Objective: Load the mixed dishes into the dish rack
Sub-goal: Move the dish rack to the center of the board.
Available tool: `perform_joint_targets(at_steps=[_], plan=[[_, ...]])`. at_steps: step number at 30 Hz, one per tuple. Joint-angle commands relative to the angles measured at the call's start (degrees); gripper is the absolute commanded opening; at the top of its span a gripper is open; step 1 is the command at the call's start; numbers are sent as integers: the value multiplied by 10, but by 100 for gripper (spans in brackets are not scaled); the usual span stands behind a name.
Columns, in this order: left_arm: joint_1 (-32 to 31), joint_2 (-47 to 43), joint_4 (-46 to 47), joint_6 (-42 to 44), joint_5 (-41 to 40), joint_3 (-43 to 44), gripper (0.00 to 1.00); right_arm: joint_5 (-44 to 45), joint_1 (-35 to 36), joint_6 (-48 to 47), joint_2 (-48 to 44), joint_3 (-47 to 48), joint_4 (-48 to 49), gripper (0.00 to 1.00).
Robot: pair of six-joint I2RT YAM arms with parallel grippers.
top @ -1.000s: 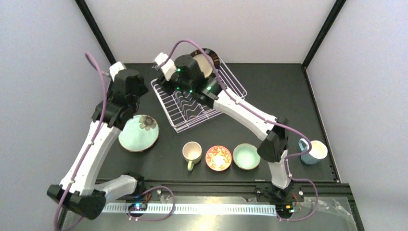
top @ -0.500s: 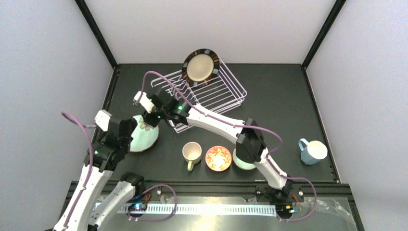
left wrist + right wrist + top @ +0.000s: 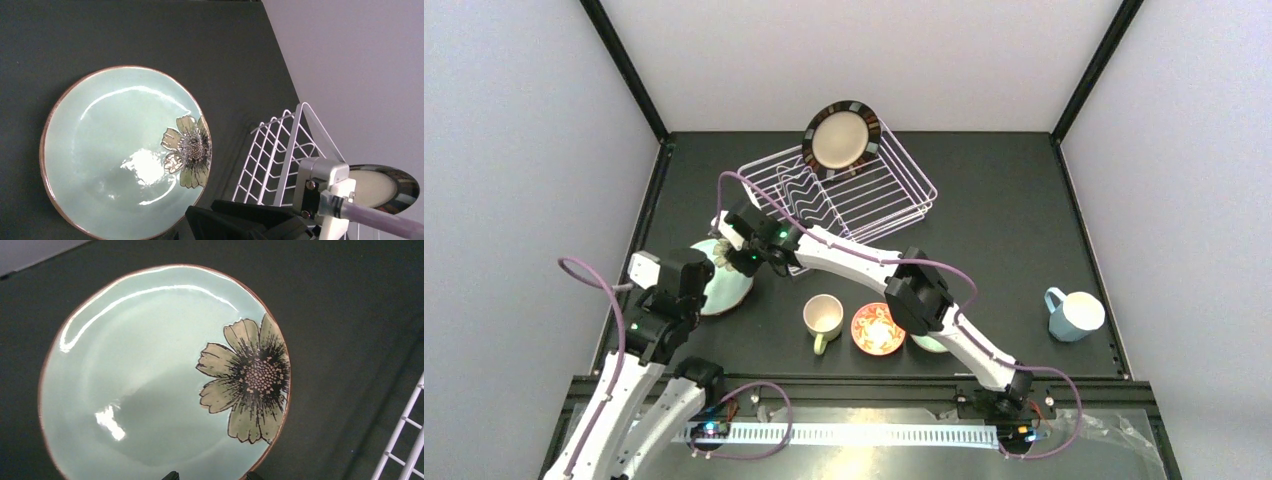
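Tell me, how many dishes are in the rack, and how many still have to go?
Done: the cream striped plate stands in the dish rack. In hand: the right gripper hovers open over the teal flower plate, not gripping it yet. Left on the table: cream mug, red-orange bowl, mint bowl, blue mug.

Flat on table (image 3: 125, 35): teal flower plate (image 3: 115, 150); dish rack (image 3: 272, 160) just beside.

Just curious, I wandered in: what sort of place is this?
Probably a robot test booth, not a kitchen: plain walls box in a black table holding a cream mug, red-orange bowl and white wire dish rack.
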Motion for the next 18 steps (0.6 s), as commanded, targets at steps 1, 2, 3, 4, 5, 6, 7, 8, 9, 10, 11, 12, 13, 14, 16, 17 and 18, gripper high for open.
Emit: perform_joint_targets(at_steps=[1, 2, 3, 4, 5, 6, 7, 8, 9, 10, 11, 12, 13, 14, 16, 17, 18], plan=[[3, 1, 32, -23, 21, -20, 80, 38, -5, 7, 27, 32, -25, 79], [3, 0, 37, -24, 28, -26, 80, 38, -9, 11, 30, 33, -27, 79], [3, -2, 40, -25, 32, -32, 80, 38, -12, 15, 32, 33, -29, 79], [3, -4, 42, -28, 38, -37, 80, 38, -15, 18, 35, 33, -30, 79], [3, -6, 44, -29, 41, -41, 80, 38, -17, 19, 37, 33, -30, 79], [3, -9, 46, -29, 42, -45, 80, 38, -19, 20, 39, 34, -30, 79], [3, -13, 46, -30, 42, -49, 80, 38, -20, 21, 42, 35, -31, 79], [3, -15, 45, -31, 44, -51, 80, 38, -21, 22, 44, 37, -32, 79], [3, -18, 46, -31, 45, -54, 80, 38, -22, 25, 47, 39, -33, 79], [3, -20, 47, -32, 47, -57, 80, 38, -21, 25, 50, 41, -35, 79], [3, -21, 47, -33, 49, -59, 80, 38, -21, 27, 53, 44, -36, 79], [3, -23, 48, -33, 51, -60, 80, 38, -22, 30, 57, 46, -37, 79], [3, -24, 48, -32, 52, -59, 80, 38, -22, 33, 61, 48, -38, 79], [3, -25, 47, -32, 53, -59, 80, 38, -22, 37, 64, 50, -41, 79], [3, -28, 48, -32, 58, -58, 80, 38, -22, 44, 68, 53, -43, 79], [3, -28, 49, -32, 60, -58, 80, 38, -22, 49, 70, 54, -43, 79], [3, -29, 50, -31, 63, -58, 80, 38, -22, 54, 71, 54, -43, 79]])
